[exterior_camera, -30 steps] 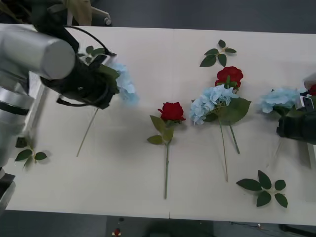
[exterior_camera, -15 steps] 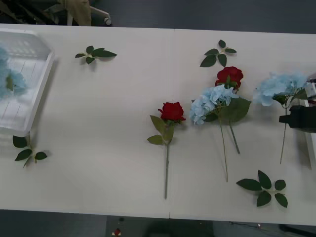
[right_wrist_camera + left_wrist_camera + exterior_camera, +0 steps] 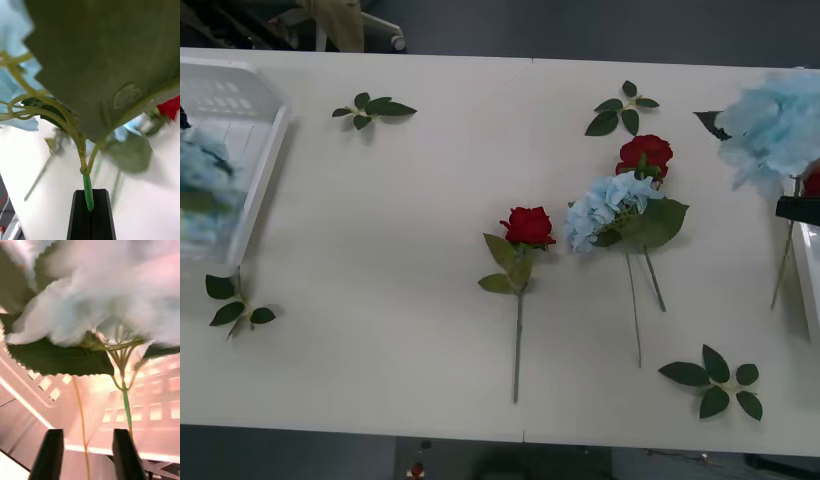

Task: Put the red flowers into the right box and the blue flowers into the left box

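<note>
Since half a second ago, the blue flower (image 3: 772,128) at the right edge of the table (image 3: 410,250) has risen and now hangs above the surface, its stem trailing down.

Right gripper (image 3: 89,210): the wrist view shows its black fingers pressed together on the green stem just below the fork, with the bloom and a large leaf overhead. Gripping high on the stem likely spares the soft cluster. The flower sits beside the right box (image 3: 809,270), though its destination is the opposite side, so a long carry across the table appears to remain.

Left gripper (image 3: 88,455): its fingers stand spread, apart from the stem of a second blue flower (image 3: 112,311), above the slatted wall of the left box (image 3: 265,160). That bloom (image 3: 202,185) lies within this tray, judged released.

Outstanding on the table: one red rose (image 3: 528,226) at centre, another red rose (image 3: 644,153) touching a blue cluster (image 3: 608,207) whose stems lie side by side. Leaf sprigs (image 3: 710,380) lie scattered and are not part of the sort.
</note>
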Controlling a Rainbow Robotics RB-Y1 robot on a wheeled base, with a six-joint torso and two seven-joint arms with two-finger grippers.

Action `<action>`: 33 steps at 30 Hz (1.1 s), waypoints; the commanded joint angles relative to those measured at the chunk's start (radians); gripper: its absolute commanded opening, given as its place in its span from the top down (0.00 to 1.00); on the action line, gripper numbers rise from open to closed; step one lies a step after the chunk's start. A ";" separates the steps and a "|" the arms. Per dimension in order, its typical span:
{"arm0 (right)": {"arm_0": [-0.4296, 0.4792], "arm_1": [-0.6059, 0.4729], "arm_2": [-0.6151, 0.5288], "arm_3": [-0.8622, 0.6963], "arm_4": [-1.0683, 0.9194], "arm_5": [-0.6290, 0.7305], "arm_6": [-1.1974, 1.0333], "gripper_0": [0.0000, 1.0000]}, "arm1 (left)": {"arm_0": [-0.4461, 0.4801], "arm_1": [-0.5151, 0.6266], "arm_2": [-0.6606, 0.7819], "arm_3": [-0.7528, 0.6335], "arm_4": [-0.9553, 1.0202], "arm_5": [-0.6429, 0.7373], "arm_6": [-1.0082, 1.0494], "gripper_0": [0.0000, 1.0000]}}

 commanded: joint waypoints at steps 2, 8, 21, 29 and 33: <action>-0.069 0.107 0.021 -0.023 -0.061 0.038 0.238 1.00 | -0.029 0.029 0.079 -0.076 0.088 0.081 -0.089 0.00; -0.196 0.236 0.073 -0.023 -0.070 0.087 0.290 1.00 | -0.029 0.032 0.240 -0.145 0.490 0.294 -0.275 0.00; -0.411 0.521 0.192 0.057 -0.021 0.094 0.290 1.00 | 0.064 -0.151 0.005 -0.142 1.330 0.063 -0.346 0.00; -0.537 0.586 0.225 0.232 -0.021 0.104 0.290 1.00 | 0.060 -0.278 -0.190 -0.142 1.539 -0.166 -0.346 0.00; -0.590 0.587 0.257 0.316 -0.021 0.105 0.290 1.00 | 0.058 -0.333 -0.223 -0.142 1.603 -0.189 -0.346 0.00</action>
